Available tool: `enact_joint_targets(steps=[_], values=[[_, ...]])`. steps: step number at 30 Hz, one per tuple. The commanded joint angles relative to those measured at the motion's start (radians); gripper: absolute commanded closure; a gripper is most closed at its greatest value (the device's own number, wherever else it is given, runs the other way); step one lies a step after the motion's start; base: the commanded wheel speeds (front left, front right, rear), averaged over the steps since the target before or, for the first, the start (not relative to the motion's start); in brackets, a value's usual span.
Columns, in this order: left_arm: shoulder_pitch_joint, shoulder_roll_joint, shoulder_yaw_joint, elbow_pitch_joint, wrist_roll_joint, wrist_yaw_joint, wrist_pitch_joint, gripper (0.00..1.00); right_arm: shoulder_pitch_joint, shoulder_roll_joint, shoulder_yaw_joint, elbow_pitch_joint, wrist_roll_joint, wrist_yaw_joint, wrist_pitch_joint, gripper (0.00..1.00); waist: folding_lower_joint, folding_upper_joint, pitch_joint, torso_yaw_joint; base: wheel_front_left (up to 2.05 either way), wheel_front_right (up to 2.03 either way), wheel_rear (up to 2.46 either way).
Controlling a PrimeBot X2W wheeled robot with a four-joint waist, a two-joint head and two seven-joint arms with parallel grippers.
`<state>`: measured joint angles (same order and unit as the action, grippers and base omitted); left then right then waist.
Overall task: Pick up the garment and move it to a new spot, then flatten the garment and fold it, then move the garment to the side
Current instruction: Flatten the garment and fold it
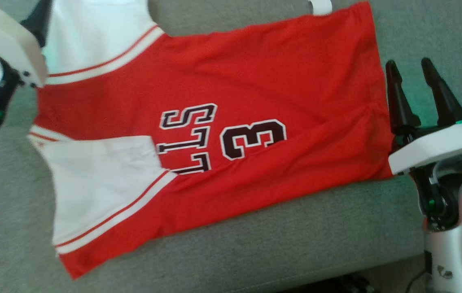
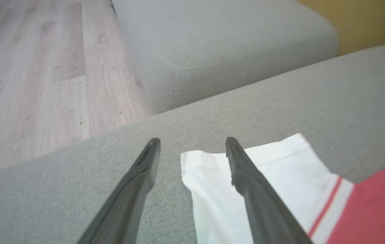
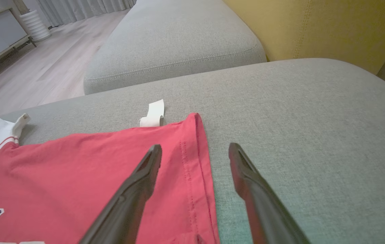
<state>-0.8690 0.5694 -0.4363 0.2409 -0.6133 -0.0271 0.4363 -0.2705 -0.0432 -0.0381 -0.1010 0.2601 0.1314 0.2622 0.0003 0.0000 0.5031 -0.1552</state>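
Operator: Status?
Unit: The garment point(image 1: 255, 81) lies spread on the sofa cushion point(image 1: 255, 244). My left pincer point(image 2: 193, 141) and right pincer point(image 3: 195, 146) are both wide and empty.
Operator: Hazard?
Unit: My right pincer straddles the hem. Pinching a single layer would probably bunch the fold.

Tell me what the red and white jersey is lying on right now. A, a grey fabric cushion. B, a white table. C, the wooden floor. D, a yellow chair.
A: the jersey lies spread out on the grey cushion, while the wooden floor is off beyond the cushion's edge.
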Motion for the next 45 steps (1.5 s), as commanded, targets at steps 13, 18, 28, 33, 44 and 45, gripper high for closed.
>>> enact_joint_targets(steps=[13,18,28,33,44,45], values=[[-0.078,0.092,0.029,0.121,-0.008,-0.016,0.084,0.0,-0.058,-0.007,0.057,-0.032,0.017,-0.001,-0.026,0.0,-0.0003,0.0,0.1,-0.074,0.0,0.0,0.0],[-0.076,0.069,0.015,0.107,-0.037,-0.039,0.096,0.66,-0.095,-0.007,0.069,-0.023,0.008,-0.001,-0.01,0.0,-0.0003,0.0,0.096,-0.066,0.0,0.0,0.0],[-0.101,0.006,-0.009,0.114,-0.001,-0.054,-0.06,1.0,-0.257,-0.007,0.045,0.099,-0.077,-0.001,0.079,0.0,-0.0003,0.0,0.05,0.001,0.0,0.0,0.0],[-0.1,-0.027,-0.022,0.102,0.002,-0.065,-0.133,1.0,-0.337,-0.018,0.023,0.205,-0.134,-0.001,0.152,0.0,-0.0003,0.0,0.013,0.06,0.0,0.0,0.0],[-0.084,-0.083,-0.057,0.011,-0.005,-0.072,-0.198,1.0,-0.471,-0.112,-0.029,0.434,-0.207,-0.001,0.3,0.0,-0.0003,0.0,0.01,0.159,0.0,0.0,0.0],[-0.082,-0.088,-0.059,0.007,-0.006,-0.072,-0.201,1.0,-0.477,-0.117,-0.03,0.45,-0.205,-0.001,0.316,0.0,-0.0003,0.0,0.011,0.164,0.0,0.0,0.0]])
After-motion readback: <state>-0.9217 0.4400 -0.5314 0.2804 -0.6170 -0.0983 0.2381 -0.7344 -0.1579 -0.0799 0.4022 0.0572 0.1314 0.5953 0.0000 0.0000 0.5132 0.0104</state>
